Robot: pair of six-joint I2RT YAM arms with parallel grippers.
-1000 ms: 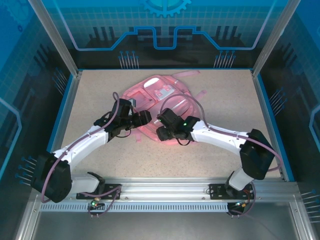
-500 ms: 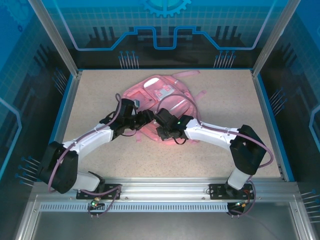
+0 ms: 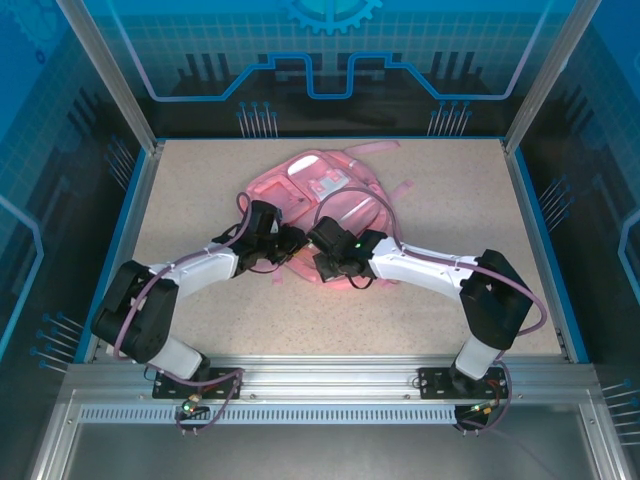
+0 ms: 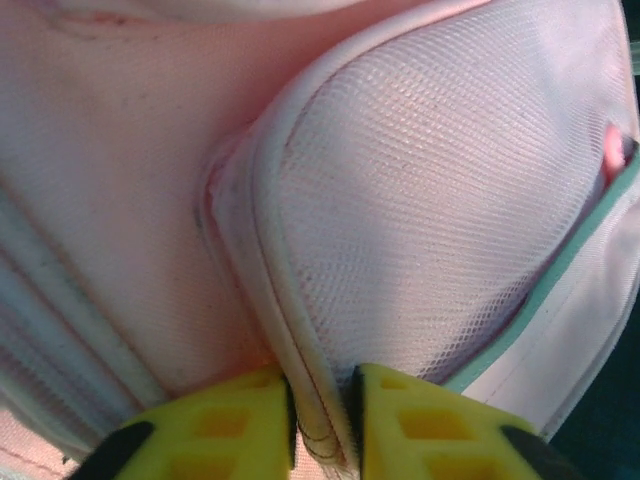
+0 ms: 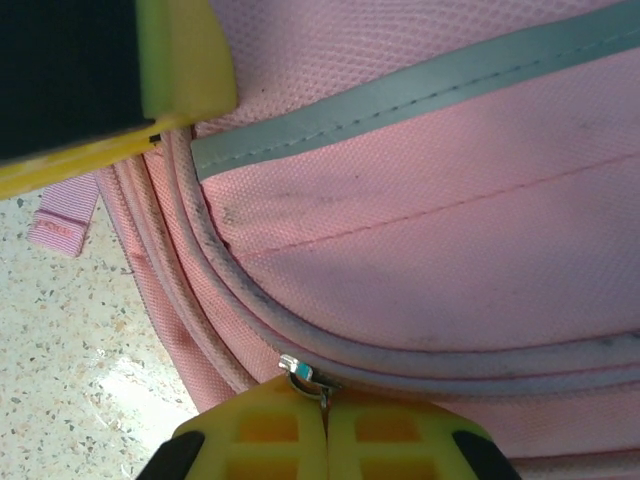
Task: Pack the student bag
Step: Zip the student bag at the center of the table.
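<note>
Top external: student bag (image 3: pixel 322 183) on speckled table (image 3: pixel 200 190), blue walls (image 3: pixel 330 60); left tool (image 4: pixel 320 400), right tool (image 5: pixel 327 425) tight on it.

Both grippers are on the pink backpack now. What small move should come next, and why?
Probably the right gripper should draw the zipper pull along its track. It is shut on that metal pull, and the left gripper pinches a piped seam of the pink backpack, bracing the fabric.

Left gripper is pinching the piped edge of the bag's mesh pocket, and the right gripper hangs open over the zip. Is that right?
No. The right gripper is not open: the right wrist view shows it shut on the small metal zip pull of the student bag. The left gripper does pinch the mesh pocket's piped edge.
</note>
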